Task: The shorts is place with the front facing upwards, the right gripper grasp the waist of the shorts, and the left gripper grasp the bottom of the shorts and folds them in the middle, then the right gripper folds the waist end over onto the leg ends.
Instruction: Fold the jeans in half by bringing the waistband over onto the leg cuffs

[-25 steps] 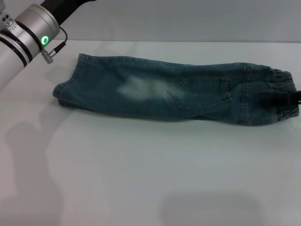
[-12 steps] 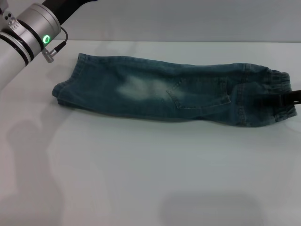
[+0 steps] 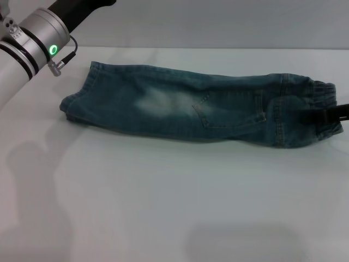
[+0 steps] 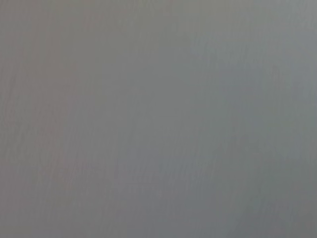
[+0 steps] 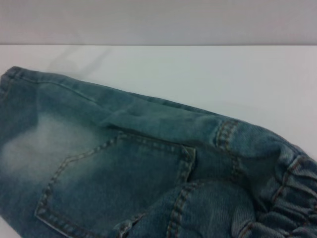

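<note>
The shorts (image 3: 180,106) lie folded lengthwise on the white table, a pale faded patch on the thigh. The leg ends (image 3: 73,101) point left and the ruffled elastic waist (image 3: 325,90) points right. My right gripper (image 3: 323,116) reaches in from the right edge and is closing on the waist, with denim bunched up beside it. The right wrist view shows the back pocket (image 5: 114,183) and the gathered waist (image 5: 292,183) close up. The left gripper (image 3: 90,4) hangs high at the back left, apart from the shorts, its black body running off the top. The left wrist view shows only plain grey.
The white table (image 3: 163,207) stretches in front of the shorts, with a grey wall behind it. The left arm's silver wrist with its green light (image 3: 53,49) hangs over the table's back left corner.
The right gripper has drawn the waist a little to the left, and the denim beside it has bulged up. The left wrist has drifted slightly down.
</note>
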Robot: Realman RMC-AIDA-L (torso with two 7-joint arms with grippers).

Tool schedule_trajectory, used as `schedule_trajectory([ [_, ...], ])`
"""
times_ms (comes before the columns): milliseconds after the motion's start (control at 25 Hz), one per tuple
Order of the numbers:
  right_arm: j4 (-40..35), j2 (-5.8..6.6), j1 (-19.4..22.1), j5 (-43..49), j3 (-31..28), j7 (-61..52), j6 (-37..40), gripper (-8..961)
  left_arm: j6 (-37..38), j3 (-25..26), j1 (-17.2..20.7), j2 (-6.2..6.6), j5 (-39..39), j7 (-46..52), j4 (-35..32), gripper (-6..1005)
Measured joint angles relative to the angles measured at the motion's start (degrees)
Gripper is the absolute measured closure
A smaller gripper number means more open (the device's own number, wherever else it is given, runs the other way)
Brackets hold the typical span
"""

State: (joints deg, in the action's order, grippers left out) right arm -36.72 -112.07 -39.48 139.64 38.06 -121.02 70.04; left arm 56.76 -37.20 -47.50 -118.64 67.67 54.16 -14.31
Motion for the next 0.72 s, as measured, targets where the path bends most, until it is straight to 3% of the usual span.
schedule_trajectory([
  [160, -1.58, 0.55, -0.16, -0.04, -0.09, -0.05, 2.62, 823, -0.56, -0.18, -0.05, 0.01, 0.0, -2.06, 0.53, 172],
  [520, -11.07, 3.28, -0.91, -0.59, -0.82, -4.02, 16.3, 878, -1.65, -1.85, -0.27, 0.05, 0.38, -5.88, 2.22, 172],
  [720, -15.33, 4.5, -3.23, -0.51, -0.9, -6.5, 24.69, 877, -3.66, -8.47, 0.1, -0.06, 0.38, -6.05, 2.44, 173],
])
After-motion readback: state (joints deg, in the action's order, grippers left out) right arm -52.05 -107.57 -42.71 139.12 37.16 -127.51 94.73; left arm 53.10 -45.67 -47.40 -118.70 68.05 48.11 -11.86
